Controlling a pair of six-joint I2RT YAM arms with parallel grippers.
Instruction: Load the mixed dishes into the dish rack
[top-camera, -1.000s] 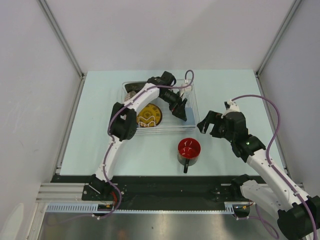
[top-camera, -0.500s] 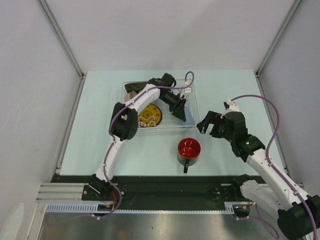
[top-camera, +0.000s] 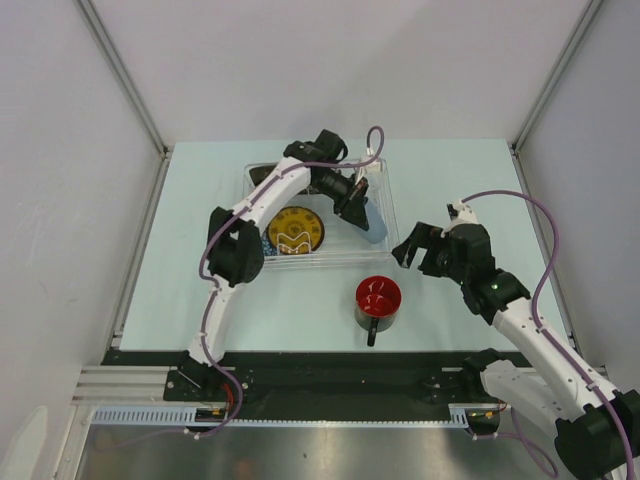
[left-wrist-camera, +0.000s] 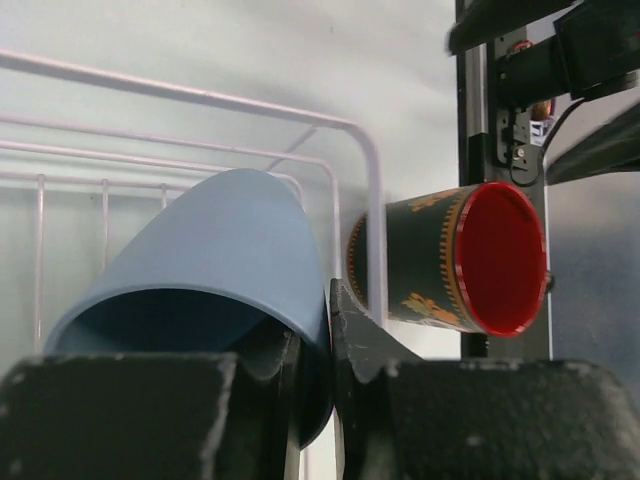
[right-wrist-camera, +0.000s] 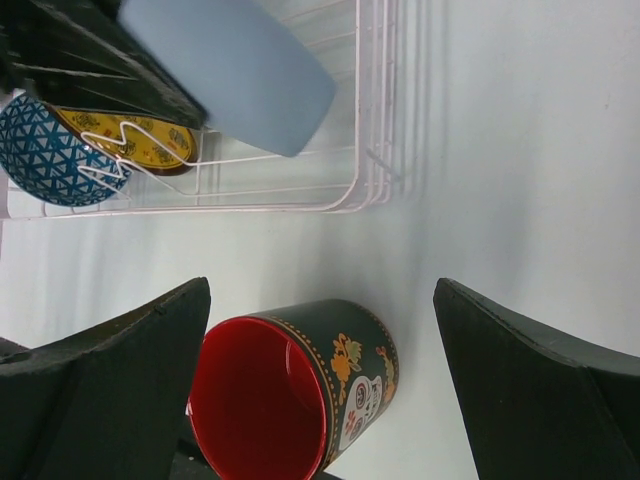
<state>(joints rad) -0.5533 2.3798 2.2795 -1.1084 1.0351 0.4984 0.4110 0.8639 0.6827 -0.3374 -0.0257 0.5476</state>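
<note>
From above, the left gripper (top-camera: 358, 212) is inside the right part of the dish rack (top-camera: 335, 258). It is closed on a light-blue cup (top-camera: 374, 227), which is tilted over the right edge of the rack. I cannot tell whether the cup touches the wires. The round plate (top-camera: 296, 230) with the yellow centre is in the rack, to the left of the cup. The dark mug (top-camera: 378, 298) with the red inside stands upright on the table (top-camera: 200, 250), just in front of the rack and outside it. Its handle points to the near edge. The right gripper (top-camera: 413, 245) is in the air to the right of the mug, with the jaws wide apart and nothing between them.

In the left wrist view, the two black fingers (left-wrist-camera: 360, 340) pinch the wall of the light-blue cup at its rim, one inside and one outside. Behind the cup is the pale rack wire (left-wrist-camera: 372, 200), and beyond it the mug.

In the right wrist view, the open fingers (right-wrist-camera: 110, 390) frame the mug below them without touching it. Further on, the rack holds the blue-patterned bowl (right-wrist-camera: 45, 150) beside the plate, with the cup above its right part.
</note>
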